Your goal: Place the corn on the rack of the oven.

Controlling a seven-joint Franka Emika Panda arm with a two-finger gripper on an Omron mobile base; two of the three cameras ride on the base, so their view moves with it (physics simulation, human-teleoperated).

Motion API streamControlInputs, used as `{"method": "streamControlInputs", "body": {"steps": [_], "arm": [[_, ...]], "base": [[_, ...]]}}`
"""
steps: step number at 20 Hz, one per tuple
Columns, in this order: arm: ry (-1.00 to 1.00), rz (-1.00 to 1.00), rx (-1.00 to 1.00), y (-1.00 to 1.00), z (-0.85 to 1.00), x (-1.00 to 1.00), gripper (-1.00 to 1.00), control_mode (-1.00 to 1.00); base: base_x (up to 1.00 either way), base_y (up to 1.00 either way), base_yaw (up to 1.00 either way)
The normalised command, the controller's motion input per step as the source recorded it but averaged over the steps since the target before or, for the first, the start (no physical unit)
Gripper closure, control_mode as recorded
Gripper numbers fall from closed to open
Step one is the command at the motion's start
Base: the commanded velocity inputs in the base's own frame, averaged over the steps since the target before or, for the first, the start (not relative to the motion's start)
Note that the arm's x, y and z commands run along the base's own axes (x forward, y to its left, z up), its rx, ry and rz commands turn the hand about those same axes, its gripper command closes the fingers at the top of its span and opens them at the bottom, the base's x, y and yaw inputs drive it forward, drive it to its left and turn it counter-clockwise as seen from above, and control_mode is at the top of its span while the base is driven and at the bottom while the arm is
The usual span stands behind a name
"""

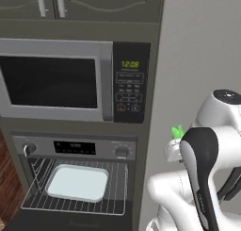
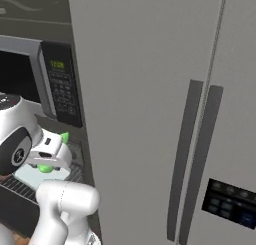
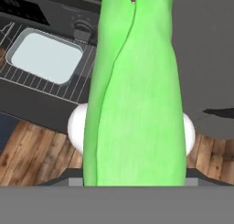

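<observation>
within end effector: corn

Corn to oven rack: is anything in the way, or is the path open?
The oven is open and the rack exposed. A pale tray covers its middle, leaving bare wire around it. The gripper holds the corn off to the right.

Green corn in hand, beside open oven, rack out.

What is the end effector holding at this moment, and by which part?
The end effector holds the corn, apparently around its middle, both ends sticking out; the exact contact is hidden.
</observation>
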Motion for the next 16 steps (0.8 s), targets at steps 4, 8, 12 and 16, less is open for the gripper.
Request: {"method": "streamControlInputs", "body": {"steps": [4, 8, 12, 16], "arm": [[0.00, 0.00, 0.00, 0.00, 0.00, 0.00, 1.00, 1.00], [0.00, 0.00, 0.00, 0.00, 0.00, 0.00, 1.00, 1.00], [0.00, 0.00, 0.00, 0.00, 0.00, 0.00, 1.00, 1.00], [0.00, 0.00, 0.00, 0.00, 0.00, 0.00, 1.00, 1.00]], "base": [[0.54, 0.00, 0.06], [0.53, 0.00, 0.02], [0.42, 0.00, 0.00], [0.16, 0.00, 0.00]]}}
